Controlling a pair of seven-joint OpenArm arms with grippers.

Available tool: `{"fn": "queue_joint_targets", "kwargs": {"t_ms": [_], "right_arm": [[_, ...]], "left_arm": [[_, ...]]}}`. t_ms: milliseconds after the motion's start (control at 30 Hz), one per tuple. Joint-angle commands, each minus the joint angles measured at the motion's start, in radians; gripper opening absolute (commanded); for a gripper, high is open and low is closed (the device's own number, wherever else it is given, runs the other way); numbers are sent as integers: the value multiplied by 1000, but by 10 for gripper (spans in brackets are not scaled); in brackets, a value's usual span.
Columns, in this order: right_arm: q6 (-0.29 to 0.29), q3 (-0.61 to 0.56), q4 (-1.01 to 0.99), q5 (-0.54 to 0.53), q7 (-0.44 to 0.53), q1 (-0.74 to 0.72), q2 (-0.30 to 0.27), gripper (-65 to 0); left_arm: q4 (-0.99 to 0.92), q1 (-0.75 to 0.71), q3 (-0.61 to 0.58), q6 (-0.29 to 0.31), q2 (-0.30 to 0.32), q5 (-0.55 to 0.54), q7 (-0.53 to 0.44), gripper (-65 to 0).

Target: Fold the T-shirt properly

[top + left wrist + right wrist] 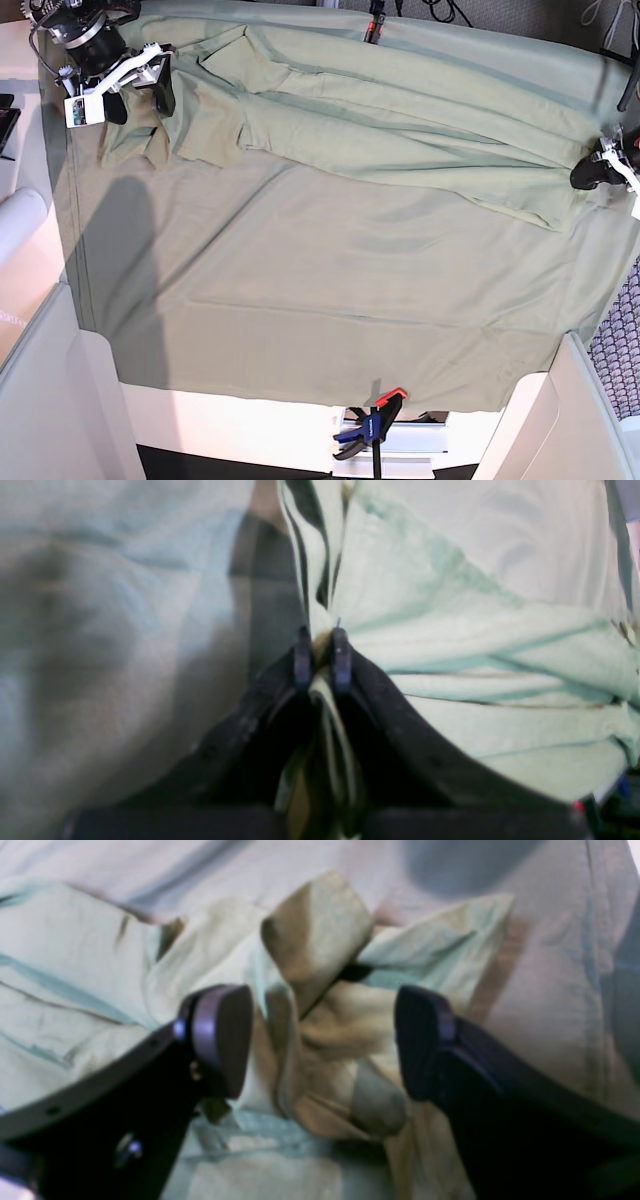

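Both ends of the T-shirt (400, 130) covered: left gripper (322, 647) pinching its fabric, right gripper (320, 1040) spread wide over a bunched corner.

Base view: even, soft overhead light, sharp focus, dark arm shadow on the tablecloth (300, 330) near its left edge. Both wrist views are soft and blurry; left wrist worst on its left half, right wrist has a violet cast, dim between folds.

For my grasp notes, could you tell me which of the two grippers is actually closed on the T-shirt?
The left gripper: its jaws are pinched shut on a T-shirt fold, whereas the right gripper stands wide open.
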State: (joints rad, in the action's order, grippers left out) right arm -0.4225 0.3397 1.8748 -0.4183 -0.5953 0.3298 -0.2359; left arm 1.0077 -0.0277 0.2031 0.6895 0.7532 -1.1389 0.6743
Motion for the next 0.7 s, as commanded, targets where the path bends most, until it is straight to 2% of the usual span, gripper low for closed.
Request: {"fn": "queue_joint_targets", "kwargs": {"t_ms": [0, 100, 233, 500, 667], "right_arm": [[-1, 6, 19, -12, 24, -5, -11, -210], [-1, 7, 19, -12, 24, -5, -10, -210], [-1, 7, 19, -12, 37, -6, -11, -210], [-1, 7, 19, -12, 50, -6, -11, -210], [-1, 7, 19, -12, 54, -6, -10, -210]], "left_arm": [[12, 17, 11, 9, 34, 18, -63, -650], [12, 32, 11, 9, 40, 140, -146, -650], [10, 63, 11, 9, 45, 225, -163, -650], [10, 67, 11, 9, 80, 328, -245, -650], [11, 66, 10, 3, 95, 351, -221, -650]]}}
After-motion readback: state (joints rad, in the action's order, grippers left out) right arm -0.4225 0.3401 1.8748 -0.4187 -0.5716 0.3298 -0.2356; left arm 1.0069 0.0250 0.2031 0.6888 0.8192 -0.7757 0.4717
